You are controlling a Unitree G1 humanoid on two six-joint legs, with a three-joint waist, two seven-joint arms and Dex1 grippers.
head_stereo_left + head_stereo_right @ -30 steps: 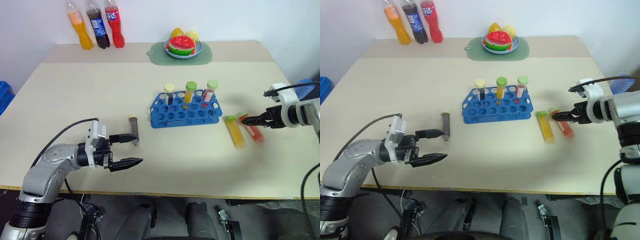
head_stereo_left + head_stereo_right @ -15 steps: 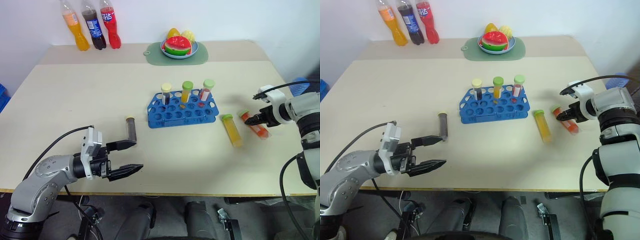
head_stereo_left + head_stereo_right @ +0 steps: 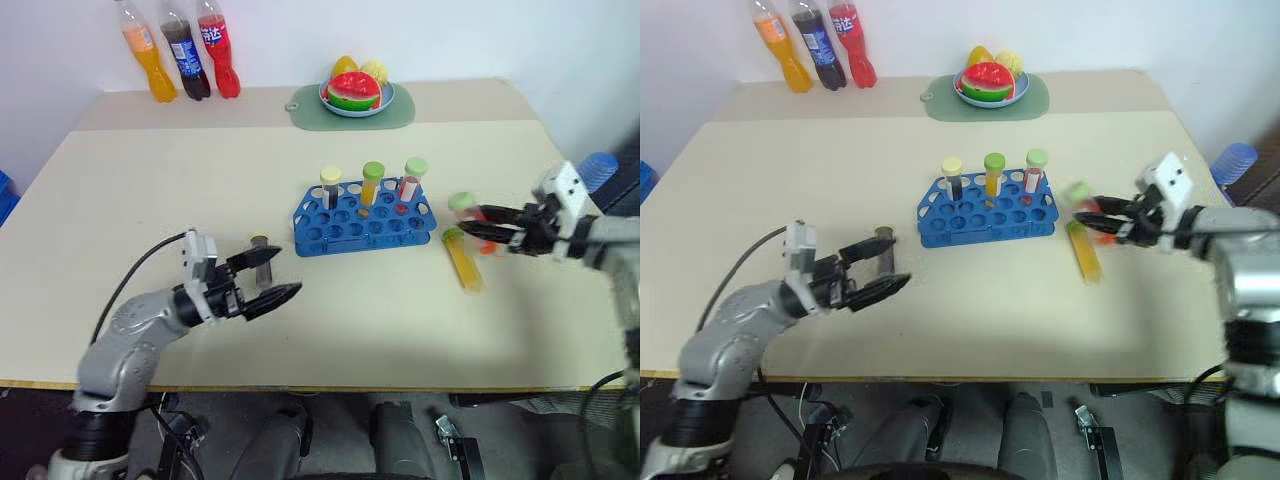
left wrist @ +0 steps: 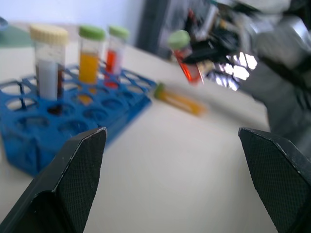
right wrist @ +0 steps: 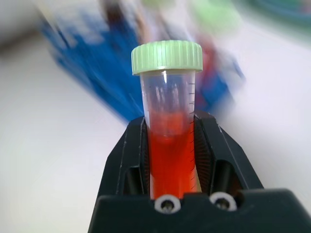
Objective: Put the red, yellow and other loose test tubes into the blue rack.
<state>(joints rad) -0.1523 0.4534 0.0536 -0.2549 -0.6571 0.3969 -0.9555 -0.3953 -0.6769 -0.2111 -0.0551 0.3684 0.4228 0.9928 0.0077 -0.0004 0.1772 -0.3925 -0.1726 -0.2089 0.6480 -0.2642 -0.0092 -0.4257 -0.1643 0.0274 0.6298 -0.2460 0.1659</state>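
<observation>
Now we have the red test tube clamped in our right gripper, green cap leading, lifted clear of the counter just beside the blue rack. Carrying it over is the step in hand; next, we judge, the tube must be stood upright above an empty hole and lowered straight in. Our right arm reaches in from the right edge, gripper roughly level and pointing toward the rack. The yellow test tube lies flat near the rack's right end. Our left gripper hangs fully spread and empty, with the dark brown test tube lying on the counter close by its fingers.
</observation>
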